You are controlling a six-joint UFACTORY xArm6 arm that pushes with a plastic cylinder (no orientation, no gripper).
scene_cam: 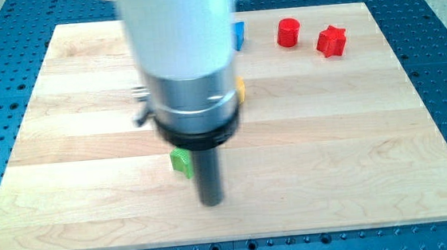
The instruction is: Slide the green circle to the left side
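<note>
The green block [181, 162] lies near the middle of the wooden board [68, 177], slightly toward the view's bottom. Only a small part of it shows, at the left edge of the dark rod; the visible part is bright green with a darker side face. Its shape cannot be made out, because the arm hides most of it.

My tip [212, 201] sits just to the view's right of the green block and a little lower in the view. The rod and the block appear to touch or nearly touch; which cannot be told. The arm carries no jaws, only this straight rod, so there is nothing to open or close.

Above the rod, the arm's white and silver body [182, 56] covers the centre of the board. A blue block [239, 34] shows at its right edge near the view's top, and a sliver of a yellow block [240, 90] shows lower down; both shapes are hidden.

Further right, near the view's top, stand a red cylinder [288, 33] and, just beside it, a red star-like block [331, 41].

The board is pale planked wood. It rests on a blue perforated table [442, 60].
</note>
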